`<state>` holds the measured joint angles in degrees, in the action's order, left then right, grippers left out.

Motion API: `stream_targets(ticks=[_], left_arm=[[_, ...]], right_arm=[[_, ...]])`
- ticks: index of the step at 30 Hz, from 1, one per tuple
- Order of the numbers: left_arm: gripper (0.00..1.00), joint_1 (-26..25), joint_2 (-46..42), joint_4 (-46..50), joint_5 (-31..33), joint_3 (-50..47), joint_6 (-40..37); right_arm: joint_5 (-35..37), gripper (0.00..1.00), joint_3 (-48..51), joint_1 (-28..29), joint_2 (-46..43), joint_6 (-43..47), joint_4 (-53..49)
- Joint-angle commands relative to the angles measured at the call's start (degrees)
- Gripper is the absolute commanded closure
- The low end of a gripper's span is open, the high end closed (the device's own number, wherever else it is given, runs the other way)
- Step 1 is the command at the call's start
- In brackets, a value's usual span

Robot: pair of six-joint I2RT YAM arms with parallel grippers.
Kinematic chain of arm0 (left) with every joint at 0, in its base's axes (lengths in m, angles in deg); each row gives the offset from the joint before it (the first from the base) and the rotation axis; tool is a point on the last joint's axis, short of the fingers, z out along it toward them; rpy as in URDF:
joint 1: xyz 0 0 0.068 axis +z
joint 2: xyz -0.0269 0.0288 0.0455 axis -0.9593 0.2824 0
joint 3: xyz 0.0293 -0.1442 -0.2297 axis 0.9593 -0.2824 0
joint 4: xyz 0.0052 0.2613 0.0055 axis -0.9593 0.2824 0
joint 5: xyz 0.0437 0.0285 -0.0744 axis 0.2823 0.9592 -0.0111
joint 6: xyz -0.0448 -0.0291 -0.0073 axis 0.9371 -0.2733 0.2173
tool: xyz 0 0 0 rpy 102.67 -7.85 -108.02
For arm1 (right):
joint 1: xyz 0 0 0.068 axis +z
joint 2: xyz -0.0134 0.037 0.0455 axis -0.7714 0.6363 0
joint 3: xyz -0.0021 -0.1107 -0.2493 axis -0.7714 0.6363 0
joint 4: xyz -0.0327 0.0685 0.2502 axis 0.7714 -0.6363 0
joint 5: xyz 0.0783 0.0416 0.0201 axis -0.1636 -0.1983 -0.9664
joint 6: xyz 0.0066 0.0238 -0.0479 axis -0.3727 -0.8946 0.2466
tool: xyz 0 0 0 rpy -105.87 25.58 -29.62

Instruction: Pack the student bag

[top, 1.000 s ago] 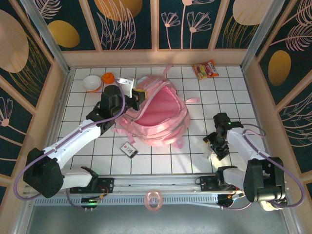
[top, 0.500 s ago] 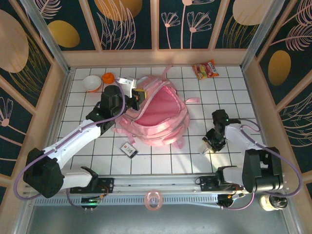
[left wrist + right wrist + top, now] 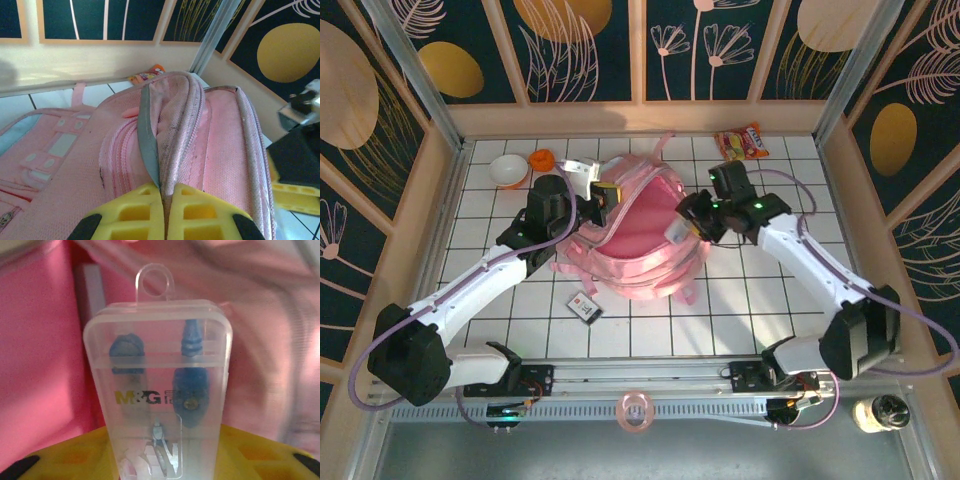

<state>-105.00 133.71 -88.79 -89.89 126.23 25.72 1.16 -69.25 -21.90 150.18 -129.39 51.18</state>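
The student bag [image 3: 645, 240], a big soft pink backpack, lies mid-table with its main opening gaping toward the right. My left gripper [image 3: 604, 198] is shut on the bag's upper zip rim and holds the flap up. In the left wrist view its yellow fingers [image 3: 145, 200] pinch the rim of the bag [image 3: 220, 130]. My right gripper [image 3: 688, 226] is shut on a clear plastic compass case [image 3: 677, 229] at the right edge of the opening. The right wrist view has the case [image 3: 157, 385] upright between the yellow fingers [image 3: 65, 455], with the bag's pink lining [image 3: 40, 365] behind it.
A snack packet [image 3: 741, 142] lies at the back right. A white bowl [image 3: 508, 170] and an orange thing [image 3: 542, 158] sit back left. A small black-and-white box [image 3: 585, 306] lies in front of the bag. Wooden walls ring the tiled table [image 3: 760, 320].
My right gripper closed on the clear case on the right of the table, lifted it and swung left and back to the bag's opening. The left arm has kept still.
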Motion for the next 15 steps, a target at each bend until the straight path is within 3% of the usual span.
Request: stream_targets(ticks=[1, 2, 4, 7, 15], left_arm=[[1.0, 0.2, -0.8, -10.2, -0.9, 2.1, 0.6], [1.0, 0.3, -0.8, -10.1, -0.8, 2.1, 0.5], [1.0, 0.2, -1.0, -9.9, -0.5, 2.1, 0.4], [1.0, 0.2, -0.6, -9.5, -0.4, 2.1, 0.4], [1.0, 0.2, 1.3, -10.2, -3.7, 1.1, -1.6]], right_arm=[[-5.1, 0.4, -2.1, 1.9, 3.9, -3.7, 9.5], [-5.5, 0.29, -2.7, 2.2, 4.9, -3.8, 10.1], [-4.8, 0.22, -3.7, 2.4, 5.3, -1.9, 10.3], [-2.6, 0.17, -0.6, 2.4, 1.7, -1.1, 13.2], [-4.8, 0.15, 14.5, 2.4, -13.1, -6.0, 36.3]])
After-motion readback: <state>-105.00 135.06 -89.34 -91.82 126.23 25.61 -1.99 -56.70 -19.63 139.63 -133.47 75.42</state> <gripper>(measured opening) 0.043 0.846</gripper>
